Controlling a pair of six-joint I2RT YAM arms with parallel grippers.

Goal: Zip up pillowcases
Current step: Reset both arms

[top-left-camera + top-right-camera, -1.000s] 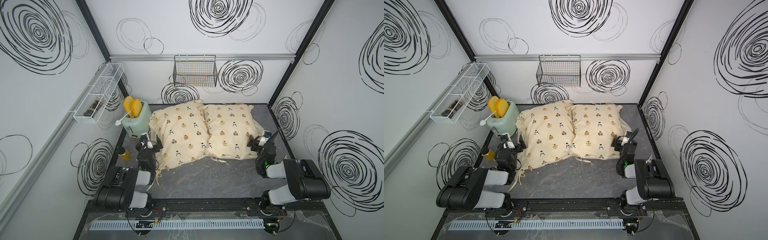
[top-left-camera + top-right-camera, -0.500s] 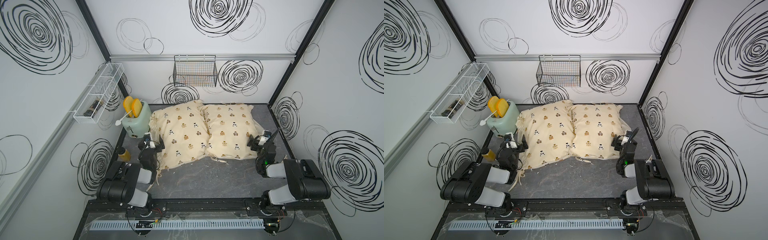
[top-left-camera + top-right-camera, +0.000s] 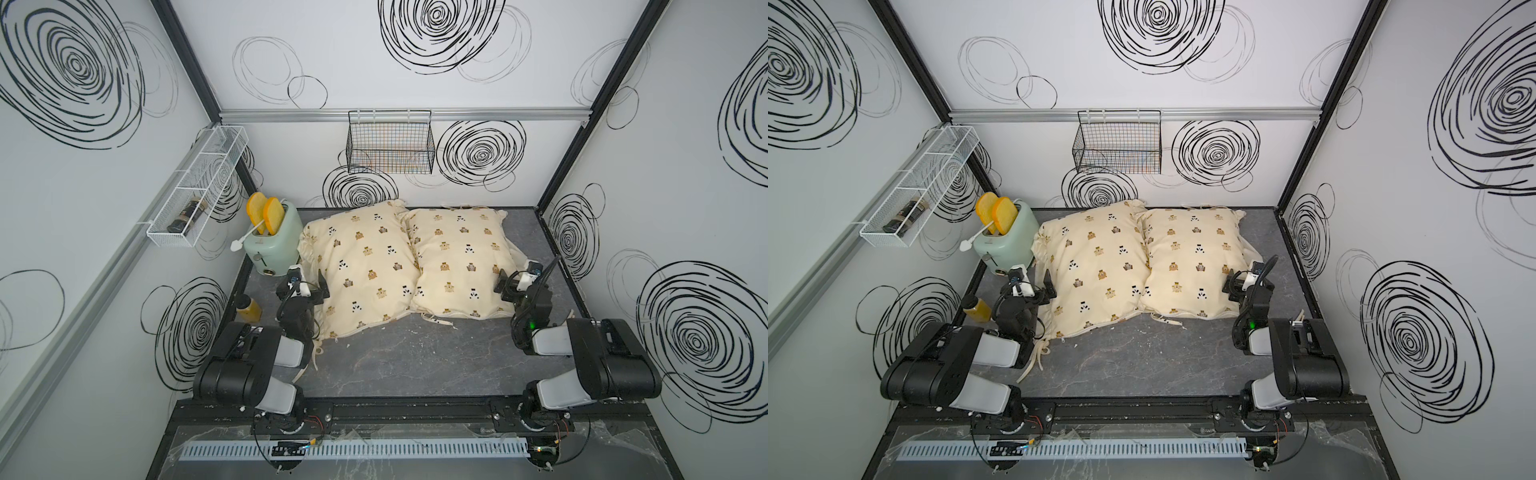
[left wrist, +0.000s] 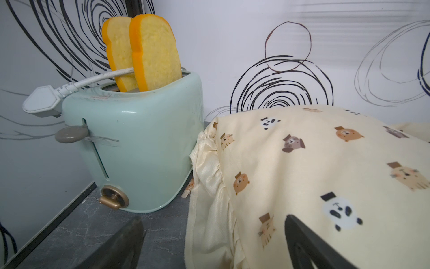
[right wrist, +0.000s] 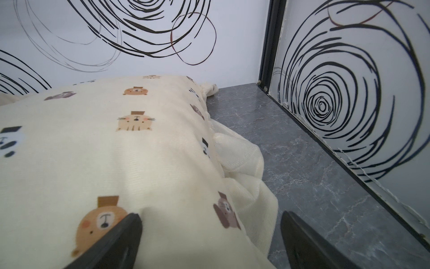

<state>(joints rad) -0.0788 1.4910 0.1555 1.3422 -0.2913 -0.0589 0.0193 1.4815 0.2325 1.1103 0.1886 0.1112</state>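
Two cream animal-print pillowcases (image 3: 415,266) lie stuffed, side by side and touching, ruffled edges outward.

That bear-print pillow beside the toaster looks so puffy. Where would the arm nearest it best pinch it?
Probably the ruffled edge of the pillowcase on its toaster side: a thin, loose flap that jaws can close on, unlike the plump middle. The open left gripper faces that edge, so come from that side.

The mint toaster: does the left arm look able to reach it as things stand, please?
Probably yes: the open left claw points almost at the toaster, with only bare tabletop between.
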